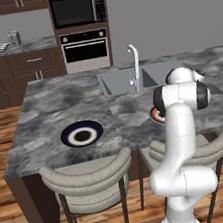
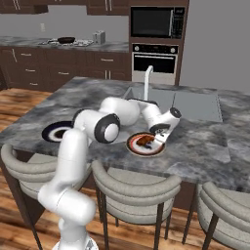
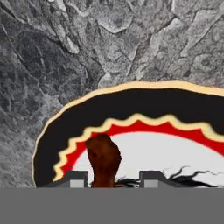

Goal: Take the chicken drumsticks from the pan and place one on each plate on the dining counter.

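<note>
Item: one drumstick (image 2: 144, 140) lay on the red-rimmed plate (image 2: 133, 146) at frame centre of the right base view, between the tips of the gripper (image 3: 113, 179), whose jaws we noted slightly parted, barely clear of it. Navy plate (image 1: 81, 134) on the worktop (image 1: 46, 100) empty; we judged half remaining

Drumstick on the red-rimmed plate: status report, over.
Gripper low over red-rimmed plate, fingers either side of drumstick. Drumstick on plate. Navy plate bare. Nothing in the way.
</note>
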Robot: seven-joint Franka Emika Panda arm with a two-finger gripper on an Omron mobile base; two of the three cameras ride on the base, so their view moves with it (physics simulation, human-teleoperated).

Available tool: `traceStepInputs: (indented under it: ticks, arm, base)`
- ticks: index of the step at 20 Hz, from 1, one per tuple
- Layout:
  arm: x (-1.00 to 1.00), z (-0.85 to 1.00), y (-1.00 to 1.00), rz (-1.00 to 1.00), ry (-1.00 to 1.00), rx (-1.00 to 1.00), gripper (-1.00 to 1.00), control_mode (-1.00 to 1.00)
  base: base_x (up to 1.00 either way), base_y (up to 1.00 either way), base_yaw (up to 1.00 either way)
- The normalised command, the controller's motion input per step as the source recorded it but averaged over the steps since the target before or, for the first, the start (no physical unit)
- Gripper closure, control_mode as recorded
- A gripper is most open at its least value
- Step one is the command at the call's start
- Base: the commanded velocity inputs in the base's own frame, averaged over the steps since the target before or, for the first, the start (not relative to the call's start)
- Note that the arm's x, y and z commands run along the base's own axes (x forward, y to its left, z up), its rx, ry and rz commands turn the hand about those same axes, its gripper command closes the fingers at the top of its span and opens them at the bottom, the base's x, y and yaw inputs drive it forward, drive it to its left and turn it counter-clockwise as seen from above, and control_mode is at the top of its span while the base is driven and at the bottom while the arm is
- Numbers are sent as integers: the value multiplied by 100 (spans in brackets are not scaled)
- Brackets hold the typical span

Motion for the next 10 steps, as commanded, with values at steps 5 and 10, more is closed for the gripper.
traceStepInputs:
  ticks: [5,10]
  arm:
    - [-100,49,51,0,-51,-10,-100,-100]
    - [-96,90,77,2,-40,-16,-100,-100]
  base:
    - [0,0,0]
    - [0,0,0]
